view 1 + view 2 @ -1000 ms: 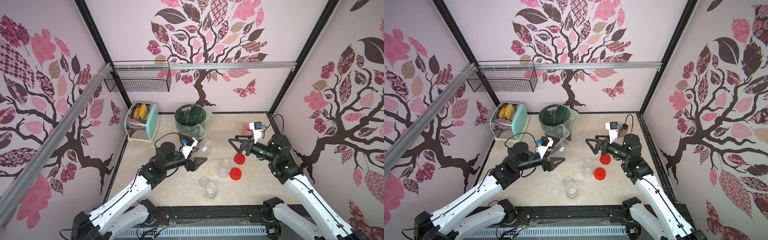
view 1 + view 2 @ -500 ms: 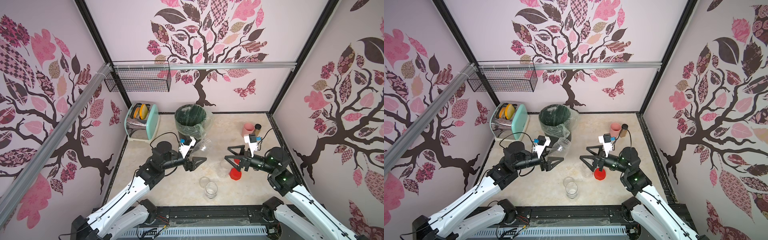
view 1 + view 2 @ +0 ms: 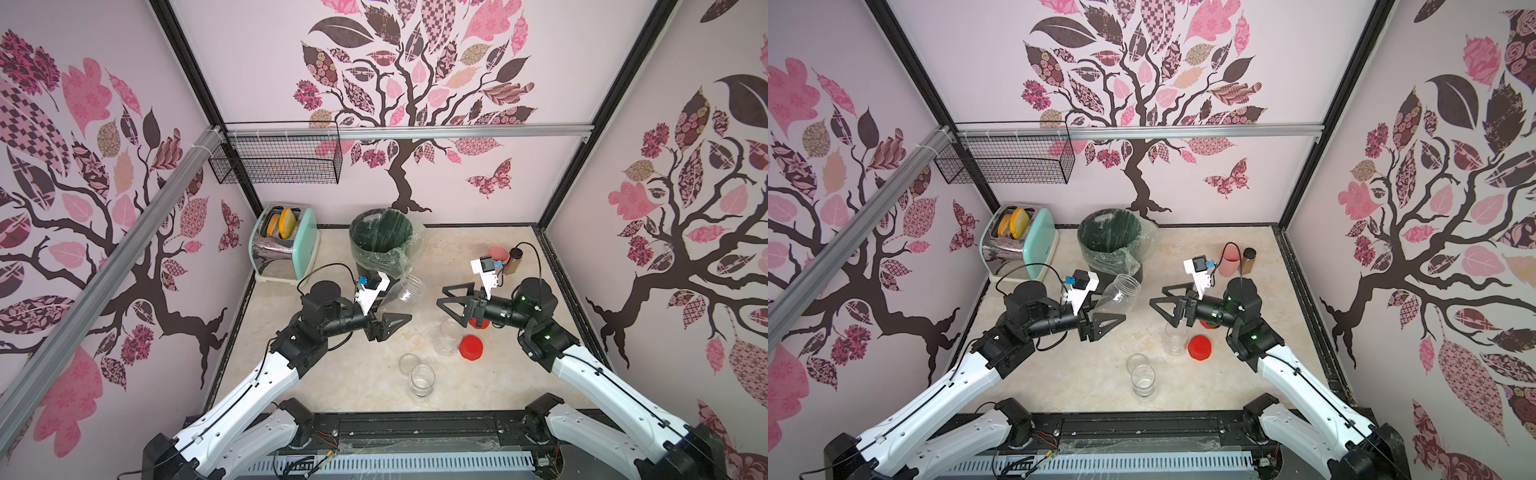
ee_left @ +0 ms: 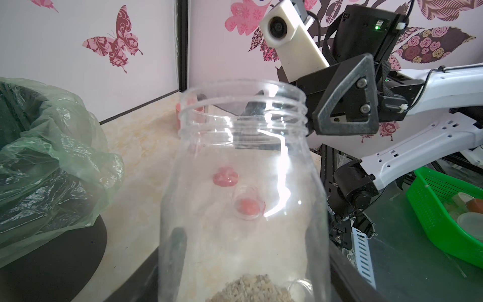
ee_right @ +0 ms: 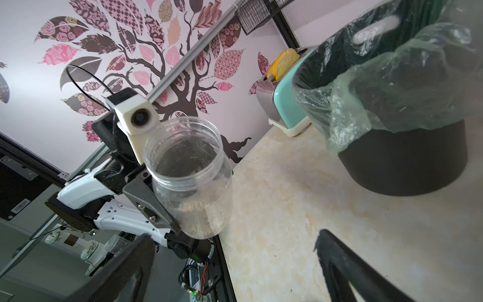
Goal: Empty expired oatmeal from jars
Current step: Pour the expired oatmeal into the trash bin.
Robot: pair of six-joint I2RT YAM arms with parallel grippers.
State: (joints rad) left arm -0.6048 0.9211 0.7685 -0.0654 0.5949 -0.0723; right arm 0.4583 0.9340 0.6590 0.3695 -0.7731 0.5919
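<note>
My left gripper (image 3: pixel 390 320) is shut on a clear lidless jar (image 3: pixel 406 290) (image 3: pixel 1118 296), held tilted above the table with its mouth up, leaning to the right. Pale oatmeal (image 4: pixel 251 287) (image 5: pixel 206 209) lies in a low heap at the jar's bottom. My right gripper (image 3: pixel 453 305) (image 5: pixel 235 261) is open and empty, facing that jar (image 5: pixel 188 167) from the right, a short gap away. Two more clear jars (image 3: pixel 446 337) (image 3: pixel 422 380) stand on the table without lids. I cannot make out what they hold. A red lid (image 3: pixel 471 347) lies beside them; another red lid (image 3: pixel 478 323) is half hidden under my right arm.
A black bin with a green bag (image 3: pixel 380 241) (image 5: pixel 392 104) stands just behind the held jar. A mint toaster (image 3: pixel 282 245) is at the back left. A pink cup (image 3: pixel 497 253) and a brown bottle (image 3: pixel 515 261) are at the back right. A clear lid (image 3: pixel 409 363) lies by the front jar.
My open right gripper dipped over the red lids, then rose again, ending a little further left, nearer the held jar. The left gripper and its jar have hardly moved.
</note>
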